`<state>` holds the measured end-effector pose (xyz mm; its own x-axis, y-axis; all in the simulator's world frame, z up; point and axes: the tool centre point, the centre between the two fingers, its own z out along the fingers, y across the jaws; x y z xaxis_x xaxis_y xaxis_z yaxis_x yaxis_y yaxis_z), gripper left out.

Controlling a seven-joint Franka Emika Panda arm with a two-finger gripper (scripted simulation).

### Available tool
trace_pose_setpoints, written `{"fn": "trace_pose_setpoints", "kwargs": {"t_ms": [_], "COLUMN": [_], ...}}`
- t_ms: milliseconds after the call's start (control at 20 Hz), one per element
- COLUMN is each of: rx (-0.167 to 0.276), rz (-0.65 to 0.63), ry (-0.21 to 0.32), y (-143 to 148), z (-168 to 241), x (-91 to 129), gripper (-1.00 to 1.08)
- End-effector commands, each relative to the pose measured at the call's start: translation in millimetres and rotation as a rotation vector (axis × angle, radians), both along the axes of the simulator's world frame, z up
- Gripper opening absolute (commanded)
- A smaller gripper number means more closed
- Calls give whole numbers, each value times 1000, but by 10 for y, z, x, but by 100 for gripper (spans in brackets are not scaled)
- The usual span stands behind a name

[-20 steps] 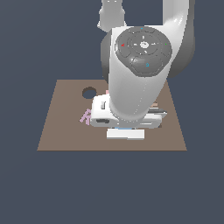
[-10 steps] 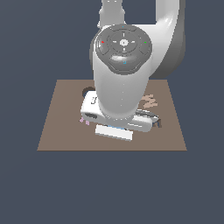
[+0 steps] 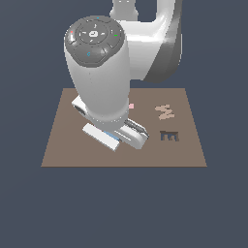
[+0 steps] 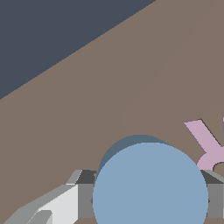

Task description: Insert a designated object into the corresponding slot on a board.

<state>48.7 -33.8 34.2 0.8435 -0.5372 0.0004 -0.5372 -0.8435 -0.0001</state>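
Arm bent low over board (image 3: 58, 140), pincer (image 4: 146, 201) clamping disc (image 4: 150, 186)

Over the last second the arm (image 3: 104, 72) swings toward the exterior view's left over the board (image 3: 58, 140), now covering the round slot that showed earlier and baring the E cutout (image 3: 168, 136) and a tan letter (image 3: 165, 112).

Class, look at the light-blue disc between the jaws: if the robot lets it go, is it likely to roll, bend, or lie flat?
The disc looks flat with a crisp round edge, so it is probably stiff and would not bend. Let go face-down over the brown board, it would likely lie flat; let go on edge, it might roll. The jaws flank its sides, so the grip probably looks steady.
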Motion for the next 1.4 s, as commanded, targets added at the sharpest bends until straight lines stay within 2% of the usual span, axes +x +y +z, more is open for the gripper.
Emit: {"fn": "trace_pose_setpoints", "kwargs": {"t_ms": [0,350,700,1000,1350], "rx": [0,0,0,1,1], "rz": [-118,-478,-762,-924,-1029], "ry": [-1,-1,0,1,1], "y": [-137,-461,-598,-620,-606], "z": [11,34,50,59,65], "x": [-95,-492,-876,-1108,-1259], "gripper": [-100,-100,-100,-100,-100]}}
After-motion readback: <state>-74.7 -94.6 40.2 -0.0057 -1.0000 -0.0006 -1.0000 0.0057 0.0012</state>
